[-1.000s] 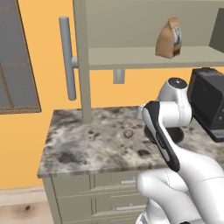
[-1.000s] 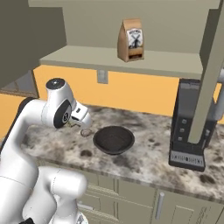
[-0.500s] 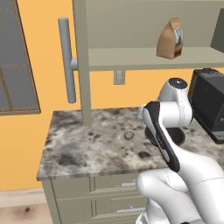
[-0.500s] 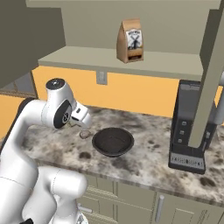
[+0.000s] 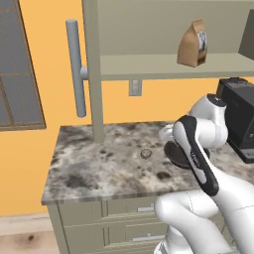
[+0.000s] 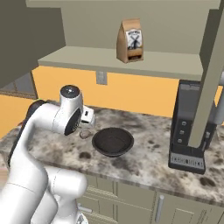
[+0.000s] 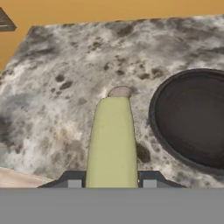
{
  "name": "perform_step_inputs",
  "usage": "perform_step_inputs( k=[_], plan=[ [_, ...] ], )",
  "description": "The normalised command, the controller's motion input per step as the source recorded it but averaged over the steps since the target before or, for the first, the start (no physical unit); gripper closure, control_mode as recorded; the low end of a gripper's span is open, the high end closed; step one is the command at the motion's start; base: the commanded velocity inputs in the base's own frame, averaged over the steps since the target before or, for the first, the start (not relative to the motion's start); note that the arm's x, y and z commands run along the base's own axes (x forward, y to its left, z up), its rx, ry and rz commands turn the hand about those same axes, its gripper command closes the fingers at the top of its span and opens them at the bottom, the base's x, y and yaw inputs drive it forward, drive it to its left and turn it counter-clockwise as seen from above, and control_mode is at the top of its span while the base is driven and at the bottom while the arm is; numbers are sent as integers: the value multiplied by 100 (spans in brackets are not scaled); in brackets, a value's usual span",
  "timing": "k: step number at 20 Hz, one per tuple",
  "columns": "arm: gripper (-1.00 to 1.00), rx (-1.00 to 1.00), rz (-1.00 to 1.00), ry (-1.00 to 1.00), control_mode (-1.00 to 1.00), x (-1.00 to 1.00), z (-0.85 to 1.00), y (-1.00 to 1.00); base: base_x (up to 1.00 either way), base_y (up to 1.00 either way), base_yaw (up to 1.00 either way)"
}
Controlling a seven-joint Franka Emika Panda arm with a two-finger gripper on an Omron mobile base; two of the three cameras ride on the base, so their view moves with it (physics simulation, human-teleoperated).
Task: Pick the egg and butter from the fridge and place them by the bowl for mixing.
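In the hand view my gripper (image 7: pixel 111 181) is shut on the butter (image 7: pixel 112 140), a pale yellow stick that points away over the speckled counter (image 7: pixel 57 109). Just past the stick's far end the small tan egg (image 7: pixel 119 91) lies on the counter, partly hidden by the butter. The black bowl (image 7: pixel 192 120) sits right of the stick. From the base, the egg (image 5: pixel 146 154) (image 6: pixel 85 134) lies just left of the bowl (image 6: pixel 113 141), and my arm covers most of the bowl (image 5: pixel 171 151) in the left base view. The hand hovers above the egg. The fridge is out of view.
A brown paper bag (image 5: pixel 192 44) (image 6: pixel 130 40) stands on the shelf above. A black boxy appliance (image 6: pixel 189 127) (image 5: pixel 240 119) stands right of the bowl. Open olive cabinet doors with grey bar handles (image 5: pixel 74 69) (image 6: pixel 210 78) flank the counter. The counter's front edge (image 5: pixel 99 196) is near.
The arm has edged slightly towards the bowl; the egg and the bowl have stayed where they were.
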Motion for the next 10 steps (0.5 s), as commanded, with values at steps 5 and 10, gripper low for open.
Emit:
perform_step_inputs(
  k=[5,10],
  plan=[
    [100,-7,60,9,-100,11,-41,23,0,0,0],
    [100,-29,41,3,-100,16,-42,37,0,0,0]
  ],
)
